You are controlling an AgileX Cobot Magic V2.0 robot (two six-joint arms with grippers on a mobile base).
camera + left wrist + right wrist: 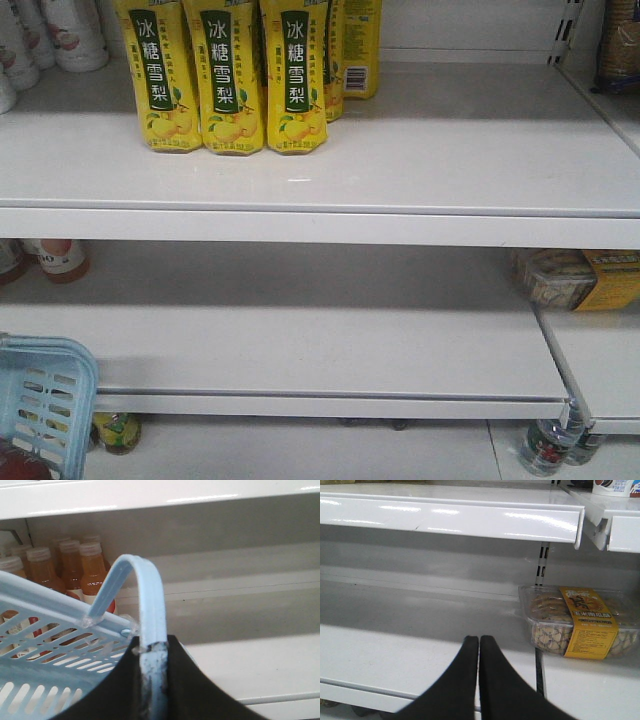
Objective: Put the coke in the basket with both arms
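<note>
The pale blue basket (45,400) hangs at the bottom left of the front view, in front of the lower shelf. My left gripper (152,647) is shut on the basket handle (147,595), which runs up between the two black fingers. The slotted basket wall (55,645) fills the lower left of the left wrist view. A red patch (14,466) shows inside the basket; I cannot tell whether it is the coke. My right gripper (479,639) is shut with nothing in it, in front of the lower shelf (395,650). Neither arm shows in the front view.
Yellow pear-drink bottles (225,75) and white bottles (70,30) stand on the upper shelf. Orange drink bottles (75,570) stand behind the basket. A clear biscuit box with a yellow label (575,620) lies right of my right gripper. Small bottles (548,445) stand on the floor.
</note>
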